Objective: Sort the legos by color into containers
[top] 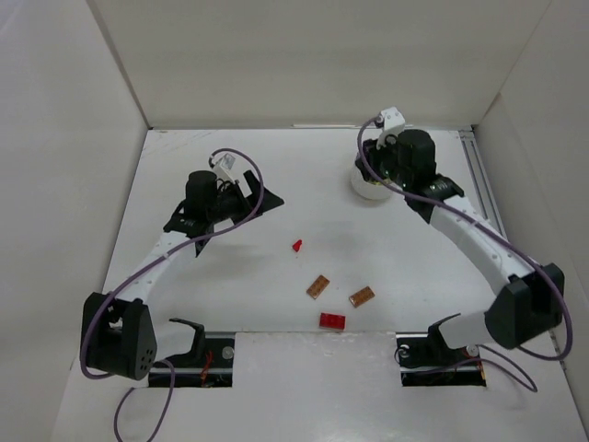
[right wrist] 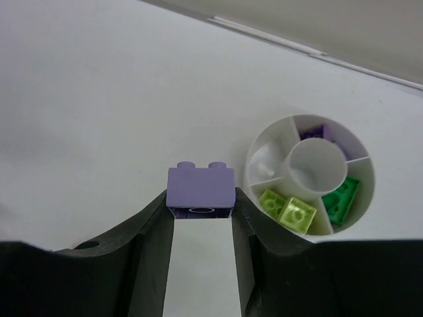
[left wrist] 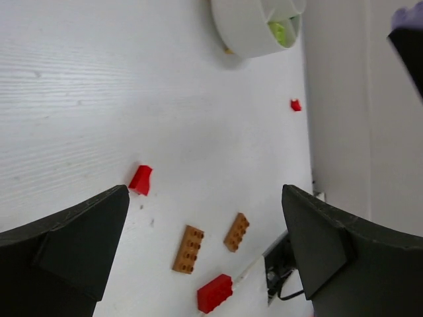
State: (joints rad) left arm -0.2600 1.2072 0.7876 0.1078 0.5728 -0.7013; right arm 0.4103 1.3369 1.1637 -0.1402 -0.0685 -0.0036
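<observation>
Gripping a lilac brick (right wrist: 201,188) by its sides, the right pincer (right wrist: 201,210) hangs just beside the white dish (right wrist: 259,142) (lime bricks (right wrist: 289,210), a green brick (right wrist: 342,198) and a purple brick (right wrist: 314,131) lie in separate wedges). The left pincer (left wrist: 205,195) gapes wide above red bricks (left wrist: 141,179) and orange-brown bricks (left wrist: 188,249) on the counter (left wrist: 79,99).

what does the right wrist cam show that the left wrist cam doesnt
Only the right wrist view: a purple brick and a green brick in separate wedges.
Only the left wrist view: the open left gripper, and three red pieces and two orange-brown bricks loose on the table.
Both: the white dish with lime lego inside, plus the right gripper clamped on a lilac brick.
</observation>
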